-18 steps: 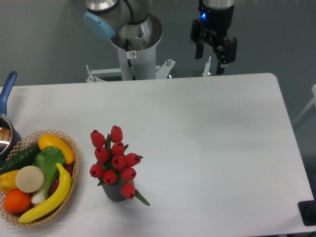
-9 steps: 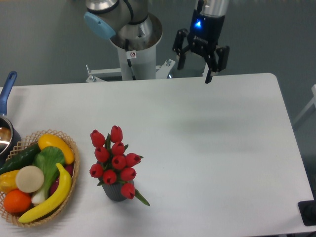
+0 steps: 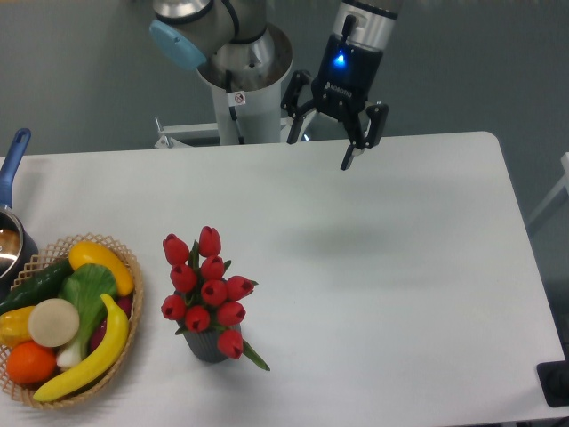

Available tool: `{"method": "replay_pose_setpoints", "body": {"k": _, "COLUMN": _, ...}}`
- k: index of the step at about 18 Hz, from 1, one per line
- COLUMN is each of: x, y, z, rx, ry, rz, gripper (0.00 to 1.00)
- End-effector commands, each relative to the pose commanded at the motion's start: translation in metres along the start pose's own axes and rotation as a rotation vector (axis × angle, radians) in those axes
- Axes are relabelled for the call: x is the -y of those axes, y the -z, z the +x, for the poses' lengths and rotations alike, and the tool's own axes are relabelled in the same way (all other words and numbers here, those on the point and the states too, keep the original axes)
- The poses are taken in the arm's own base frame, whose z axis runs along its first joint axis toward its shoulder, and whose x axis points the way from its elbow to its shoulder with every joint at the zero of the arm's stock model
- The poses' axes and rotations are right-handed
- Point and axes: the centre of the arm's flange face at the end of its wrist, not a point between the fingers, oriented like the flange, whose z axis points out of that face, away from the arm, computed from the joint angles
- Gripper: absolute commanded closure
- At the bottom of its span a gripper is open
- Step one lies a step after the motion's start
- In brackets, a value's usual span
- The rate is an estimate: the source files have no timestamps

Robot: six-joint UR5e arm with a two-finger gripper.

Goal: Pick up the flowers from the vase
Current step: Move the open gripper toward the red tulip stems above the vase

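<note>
The flowers (image 3: 207, 291), a bunch of red tulip buds with green leaves, stand upright in the vase (image 3: 208, 346), a small dark grey cup at the table's front left of centre. My gripper (image 3: 318, 149) hangs open above the table's far edge, well up and to the right of the bunch, with nothing between its fingers (image 3: 348, 157).
A wicker basket (image 3: 125, 328) with toy fruit and vegetables sits at the front left. A pot with a blue handle (image 3: 11, 169) pokes in at the left edge. The arm's base (image 3: 242, 89) stands behind the table. A dark object (image 3: 556, 382) lies at the front right corner.
The gripper has travelled left and slightly down along the table's far edge, tilting as it went, and its fingers have spread wider. The flowers and vase stayed put.
</note>
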Motion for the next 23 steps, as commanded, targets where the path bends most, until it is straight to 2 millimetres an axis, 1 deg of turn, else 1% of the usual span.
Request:
{"method": "replay_pose_setpoints", "body": {"k": 1, "x": 0.008, "y": -0.013, "z": 0.004, "rx": -0.026, "ry": -0.009, "rz": 0.023, "gripper": 0.0}}
{"method": "replay_pose_setpoints", "body": {"k": 4, "x": 0.012, "y": -0.019, "z": -0.002, "rx": -0.043, "ry": 0.081, "rz": 0.044, "gripper": 0.0}}
{"method": "replay_pose_setpoints", "body": {"k": 7, "x": 0.021, "y": -0.026, "z": -0.003, "rx": -0.09, "ry": 0.106, "rz": 0.176, "gripper": 0.0}}
{"method": "replay_pose_setpoints", "body": {"k": 8, "x": 0.02, "y": -0.029, "z": -0.004, "rx": -0.1, "ry": 0.116, "rz": 0.19, "gripper": 0.0}}
{"method": "replay_pose_setpoints", "body": {"k": 15, "x": 0.017, "y": -0.035, "z": -0.008, "rx": -0.102, "ry": 0.114, "rz": 0.175, "gripper": 0.0}}
{"method": "replay_pose_setpoints", "body": {"k": 17, "x": 0.011, "y": -0.044, "z": -0.013, "rx": -0.114, "ry": 0.121, "rz": 0.173, "gripper": 0.0}}
{"method": "replay_pose_setpoints", "body": {"k": 19, "x": 0.014, "y": -0.052, "z": -0.013, "rx": -0.123, "ry": 0.107, "rz": 0.175, "gripper": 0.0}}
{"method": "replay_pose_setpoints", "body": {"k": 21, "x": 0.021, "y": -0.064, "z": -0.014, "rx": -0.136, "ry": 0.083, "rz": 0.178, "gripper": 0.0}}
{"method": "replay_pose_setpoints", "body": {"k": 23, "x": 0.023, "y": -0.071, "z": -0.019, "rx": -0.14, "ry": 0.07, "rz": 0.178, "gripper": 0.0}}
